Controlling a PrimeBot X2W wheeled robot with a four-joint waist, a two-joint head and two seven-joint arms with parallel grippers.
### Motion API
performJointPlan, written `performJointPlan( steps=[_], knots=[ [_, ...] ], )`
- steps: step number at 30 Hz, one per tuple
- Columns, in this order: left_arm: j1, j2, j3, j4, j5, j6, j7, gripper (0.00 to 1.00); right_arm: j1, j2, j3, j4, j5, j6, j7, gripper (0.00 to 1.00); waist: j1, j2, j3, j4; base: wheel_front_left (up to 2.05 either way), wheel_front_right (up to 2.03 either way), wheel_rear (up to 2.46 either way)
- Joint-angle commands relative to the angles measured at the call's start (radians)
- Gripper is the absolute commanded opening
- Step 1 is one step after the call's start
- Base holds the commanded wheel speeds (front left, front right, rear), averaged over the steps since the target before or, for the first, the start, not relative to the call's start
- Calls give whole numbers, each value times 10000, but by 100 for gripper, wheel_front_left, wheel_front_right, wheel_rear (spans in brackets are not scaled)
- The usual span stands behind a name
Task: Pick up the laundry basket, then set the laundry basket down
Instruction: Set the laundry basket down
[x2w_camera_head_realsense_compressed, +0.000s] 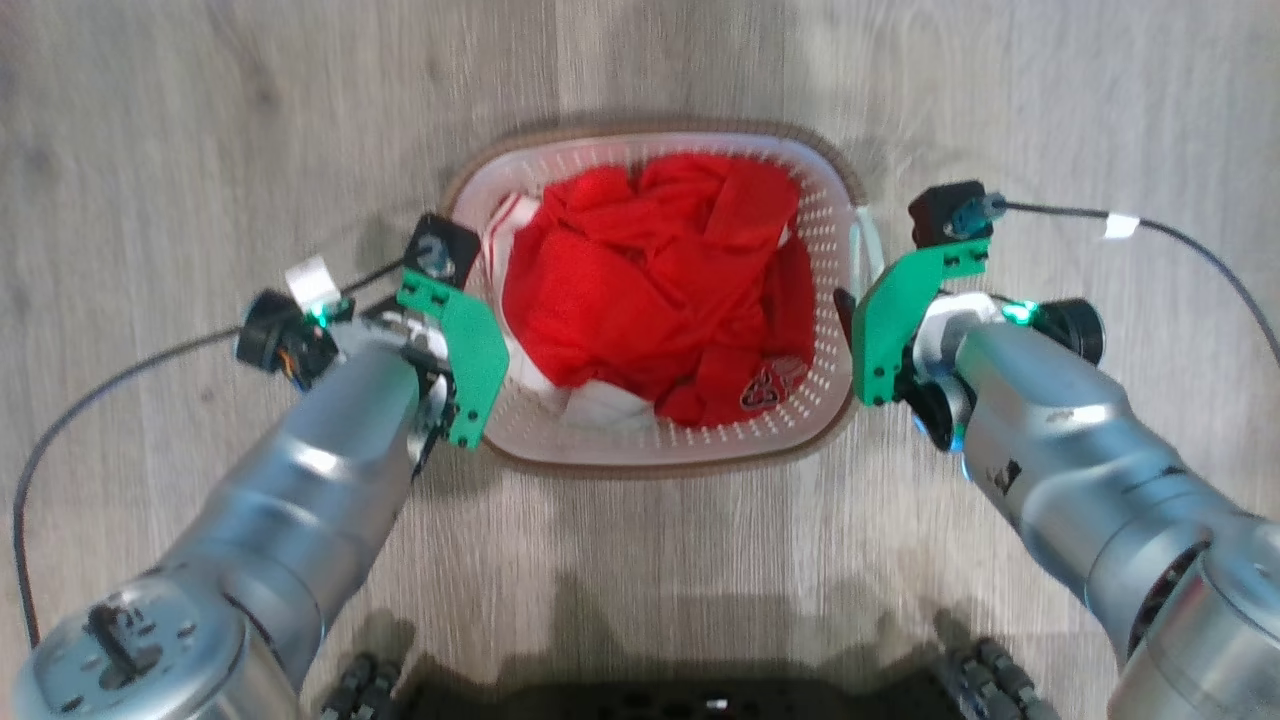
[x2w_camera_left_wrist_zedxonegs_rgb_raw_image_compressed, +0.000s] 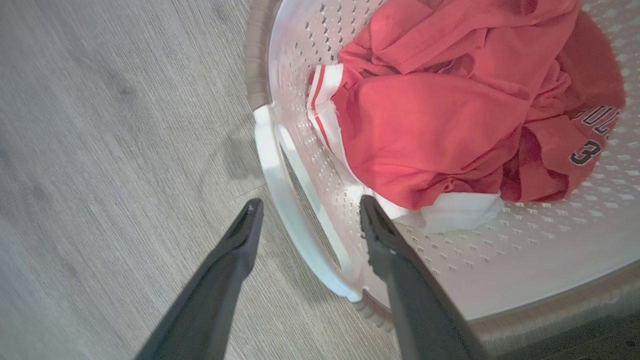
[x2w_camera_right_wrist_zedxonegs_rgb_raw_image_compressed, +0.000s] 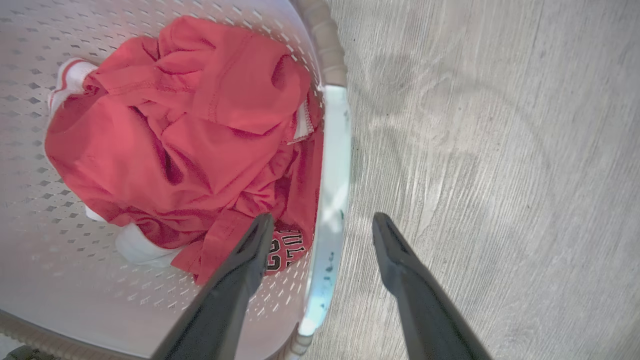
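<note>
The laundry basket (x2w_camera_head_realsense_compressed: 600, 165), white and perforated with a brown rim, stands on the floor in the middle of the head view. It holds red and white clothes (x2w_camera_head_realsense_compressed: 650, 280). My left gripper (x2w_camera_left_wrist_zedxonegs_rgb_raw_image_compressed: 310, 202) is open and straddles the basket's white left handle (x2w_camera_left_wrist_zedxonegs_rgb_raw_image_compressed: 280, 185), one finger outside over the floor, the other inside the basket wall (x2w_camera_left_wrist_zedxonegs_rgb_raw_image_compressed: 500, 260). On the other side, my right gripper (x2w_camera_right_wrist_zedxonegs_rgb_raw_image_compressed: 322, 217) is open in the same way around the right handle (x2w_camera_right_wrist_zedxonegs_rgb_raw_image_compressed: 334, 165), with its inner finger above the clothes (x2w_camera_right_wrist_zedxonegs_rgb_raw_image_compressed: 200, 130). Neither gripper has closed on a handle.
Pale wood-grain floor (x2w_camera_head_realsense_compressed: 200, 120) surrounds the basket on all sides. Black cables (x2w_camera_head_realsense_compressed: 1190, 245) trail from both wrists across the floor. My dark base with its wheels (x2w_camera_head_realsense_compressed: 700, 700) sits at the near edge, just behind the basket.
</note>
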Motion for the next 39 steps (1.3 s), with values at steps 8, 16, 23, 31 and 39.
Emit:
performJointPlan(
  steps=[8,16,23,31,39],
  knots=[
    [904,152,272,52,-343,2,-646,100,1378,116,-399,-22,-40,67,-199,100,0,0,-2547,-154,0,0,0],
    [1885,149,719,-22,-862,-163,-2079,100,2166,74,-1002,-20,-246,67,-2166,100,0,0,-5118,-90,0,0,0],
    [1813,534,2297,-1573,-859,490,-2669,100,1760,-547,-3022,-1156,-1436,67,-2511,100,0,0,-6613,-63,0,0,0],
    [4356,1506,7021,-6679,2168,1788,-2676,100,4670,-605,-8730,-6132,-6949,67,-2515,100,0,0,-7166,-13,0,0,0],
    [7230,399,10789,-10429,4674,1139,-2677,100,7750,106,-10418,-10074,-9752,67,-2516,100,0,0,-7371,102,0,0,0]
  ],
)
